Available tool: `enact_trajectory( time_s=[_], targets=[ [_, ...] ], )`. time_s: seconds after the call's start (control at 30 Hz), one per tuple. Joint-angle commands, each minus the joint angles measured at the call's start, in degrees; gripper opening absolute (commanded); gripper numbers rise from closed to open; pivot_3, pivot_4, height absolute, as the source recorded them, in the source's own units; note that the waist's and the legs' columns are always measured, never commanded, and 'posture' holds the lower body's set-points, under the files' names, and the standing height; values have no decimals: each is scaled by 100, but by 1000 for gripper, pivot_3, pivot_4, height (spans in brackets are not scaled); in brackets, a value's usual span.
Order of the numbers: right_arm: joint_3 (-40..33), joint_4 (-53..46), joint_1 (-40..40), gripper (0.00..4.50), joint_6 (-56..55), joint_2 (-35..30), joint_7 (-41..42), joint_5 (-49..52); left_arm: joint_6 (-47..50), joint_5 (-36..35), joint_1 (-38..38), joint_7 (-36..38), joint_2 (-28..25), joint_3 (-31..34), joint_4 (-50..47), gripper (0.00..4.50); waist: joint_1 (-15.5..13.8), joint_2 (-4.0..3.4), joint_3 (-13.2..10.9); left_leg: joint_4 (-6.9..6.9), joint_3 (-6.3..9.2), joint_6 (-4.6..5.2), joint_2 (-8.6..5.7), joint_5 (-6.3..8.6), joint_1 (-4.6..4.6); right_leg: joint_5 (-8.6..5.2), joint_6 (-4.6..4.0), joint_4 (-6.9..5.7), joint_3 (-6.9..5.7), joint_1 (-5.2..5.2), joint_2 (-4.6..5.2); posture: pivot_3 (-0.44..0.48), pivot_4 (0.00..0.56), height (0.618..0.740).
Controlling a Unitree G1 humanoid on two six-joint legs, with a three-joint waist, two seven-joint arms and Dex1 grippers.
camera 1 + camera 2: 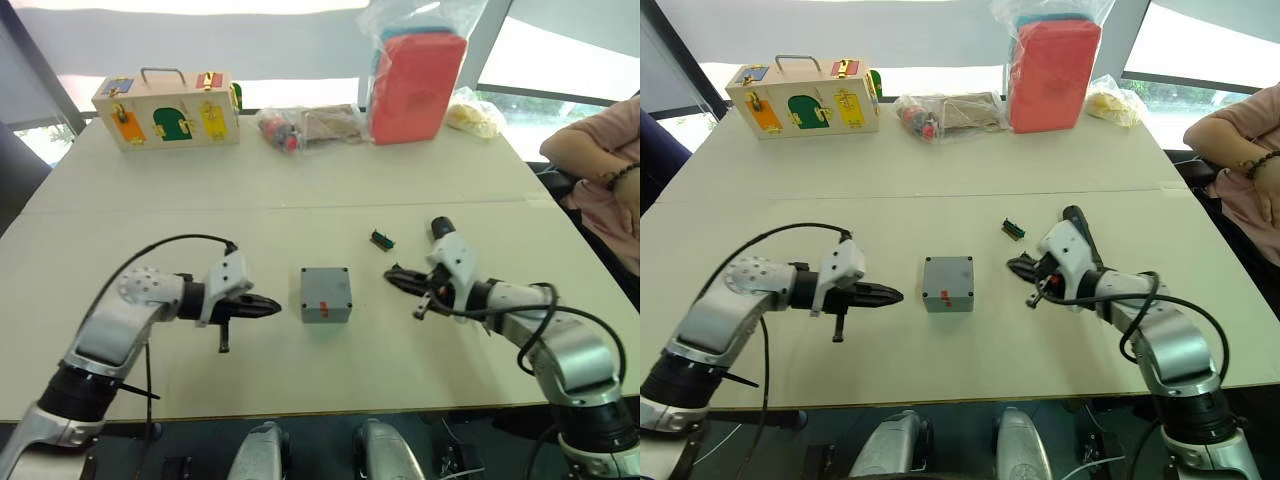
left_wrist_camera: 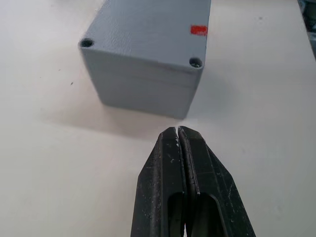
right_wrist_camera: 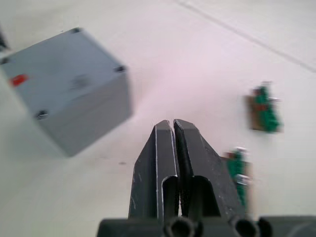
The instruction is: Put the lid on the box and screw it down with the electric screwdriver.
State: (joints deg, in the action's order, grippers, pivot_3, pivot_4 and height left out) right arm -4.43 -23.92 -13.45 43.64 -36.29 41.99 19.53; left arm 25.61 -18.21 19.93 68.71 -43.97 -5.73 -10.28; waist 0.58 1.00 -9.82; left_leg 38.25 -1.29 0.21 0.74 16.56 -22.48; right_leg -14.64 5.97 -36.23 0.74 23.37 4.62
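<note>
The grey box (image 1: 326, 313) stands at the table's middle with the lid (image 1: 325, 284) lying flat on top of it; a red mark sits on the lid near its front edge. The lid's corner holes show in the left wrist view on the lid (image 2: 148, 24). My left gripper (image 1: 270, 308) is shut and empty, a short way left of the box, pointing at it. My right gripper (image 1: 390, 273) is shut and empty too, a short way right of the box. A black cylinder (image 1: 441, 228) behind my right wrist looks like the electric screwdriver, mostly hidden.
A small green connector (image 1: 381, 239) lies behind my right gripper; another green part (image 3: 237, 168) lies close by the fingers. At the back stand a wooden latch box (image 1: 168, 108), bagged items (image 1: 310, 126), a red pack (image 1: 415, 85). A person's arm (image 1: 590, 150) rests at the right edge.
</note>
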Motion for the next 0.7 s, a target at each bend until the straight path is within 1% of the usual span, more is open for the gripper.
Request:
enact_trajectory(
  time_s=[0.03,0.07,0.1,0.13,0.3,0.7],
  targets=[
    [-226,-143,84,1559,33,-36,-240,43,103,-299,241,-14,-34,219,-290,0,-3,0,0,0,0,0,0,0,0,-1,-2,1,0,-1,0,0,150,730],
    [-254,-77,94,1949,13,-19,-322,11,148,-363,335,-37,-15,245,-308,0,-5,1,0,0,0,0,-1,0,0,-1,-2,1,0,-1,0,0,150,730],
    [-267,-34,99,2457,-3,-11,-376,-1,178,-407,395,-55,-4,256,-317,0,-2,0,0,0,0,0,-1,0,-1,-1,-2,1,0,-1,0,0,150,730],
    [-256,40,120,2792,-8,-17,-394,2,226,-480,496,-80,28,266,-335,0,2,1,0,0,-1,0,-2,0,-1,-1,-1,1,1,-1,0,0,150,730],
    [-106,465,105,2792,-84,196,-547,9,385,-671,814,-188,170,195,-408,0,18,0,0,0,-2,0,-3,0,0,1,2,1,1,-1,-3,0,150,730],
    [55,1183,-199,2792,-390,369,-639,-88,467,-780,985,-341,331,155,-438,0,14,0,-1,0,-3,0,-6,0,0,2,4,0,2,1,-8,0,150,730]
  ],
)
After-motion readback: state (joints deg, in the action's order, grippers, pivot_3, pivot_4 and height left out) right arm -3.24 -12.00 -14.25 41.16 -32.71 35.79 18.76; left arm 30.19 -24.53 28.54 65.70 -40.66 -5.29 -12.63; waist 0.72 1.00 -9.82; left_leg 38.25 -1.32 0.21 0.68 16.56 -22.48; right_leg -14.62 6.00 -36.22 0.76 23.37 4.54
